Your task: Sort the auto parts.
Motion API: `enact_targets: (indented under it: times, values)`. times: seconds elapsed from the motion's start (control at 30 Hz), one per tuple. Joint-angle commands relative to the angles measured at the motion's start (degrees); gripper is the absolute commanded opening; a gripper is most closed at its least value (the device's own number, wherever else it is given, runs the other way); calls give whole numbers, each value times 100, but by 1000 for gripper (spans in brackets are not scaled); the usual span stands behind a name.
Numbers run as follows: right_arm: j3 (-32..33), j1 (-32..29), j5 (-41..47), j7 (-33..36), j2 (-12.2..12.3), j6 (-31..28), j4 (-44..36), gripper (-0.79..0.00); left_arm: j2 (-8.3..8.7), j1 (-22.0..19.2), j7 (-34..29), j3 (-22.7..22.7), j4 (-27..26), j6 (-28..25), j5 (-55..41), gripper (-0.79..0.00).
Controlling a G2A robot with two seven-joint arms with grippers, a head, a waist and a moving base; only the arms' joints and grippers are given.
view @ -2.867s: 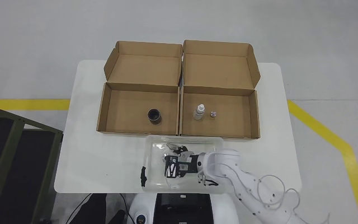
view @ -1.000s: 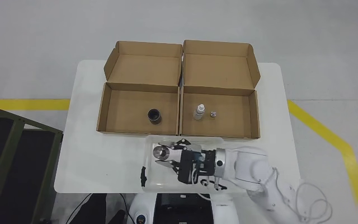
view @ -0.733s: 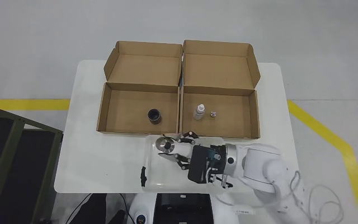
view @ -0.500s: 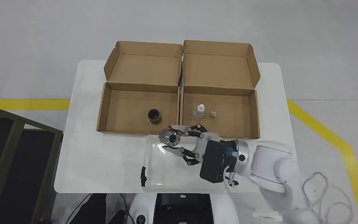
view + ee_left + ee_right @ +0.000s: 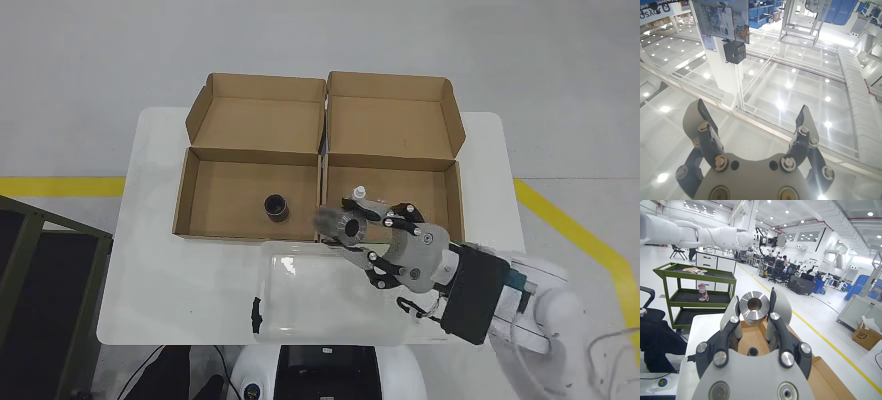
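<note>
My right gripper (image 5: pixel 345 225) is shut on a silver metal bushing (image 5: pixel 754 308) with a round bore. It hangs over the near wall of the two cardboard boxes, close to the divider between them. Under it, the left box (image 5: pixel 205 215) holds a black ring (image 5: pixel 276 207), which also sits below the held bushing in the right wrist view (image 5: pixel 753 352). The right box (image 5: pixel 435 215) holds a small white bottle (image 5: pixel 358 192), partly hidden behind the fingers. My left gripper (image 5: pixel 751 104) is open with nothing between its fingers and points up at a ceiling.
A clear plastic tray (image 5: pixel 290 300) stands on the white table (image 5: pixel 160 250) in front of the boxes. Both box lids stand open at the far side. A green cart (image 5: pixel 30 290) is beside the table's left edge.
The right gripper has lifted the metal bushing out of the clear tray and carried it away from the robot, to above the boxes' near wall.
</note>
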Motion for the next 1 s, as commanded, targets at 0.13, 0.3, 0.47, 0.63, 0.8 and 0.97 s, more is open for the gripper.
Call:
enact_targets:
  times: [0.13, 0.3, 0.47, 0.63, 0.8, 0.97]
  values:
    - [205, -138, 235, -117, 25, -39, -95, -785, 0, 0, 0, 0, 0, 0, 0, 0]
    - [250, -220, 215, -248, 29, 50, -169, -785, 0, 0, 0, 0, 0, 0, 0, 0]
    - [293, -303, 155, -312, 38, 75, -216, -785, 0, 0, 0, 0, 0, 0, 0, 0]
    - [326, -371, 118, -178, 58, 13, -227, -785, 0, 0, 0, 0, 0, 0, 0, 0]
    - [187, -356, 23, 73, 73, -66, -133, -785, 0, 0, 0, 0, 0, 0, 0, 0]
    - [-55, -168, -126, 258, 67, -65, 185, -785, 0, 0, 0, 0, 0, 0, 0, 0]
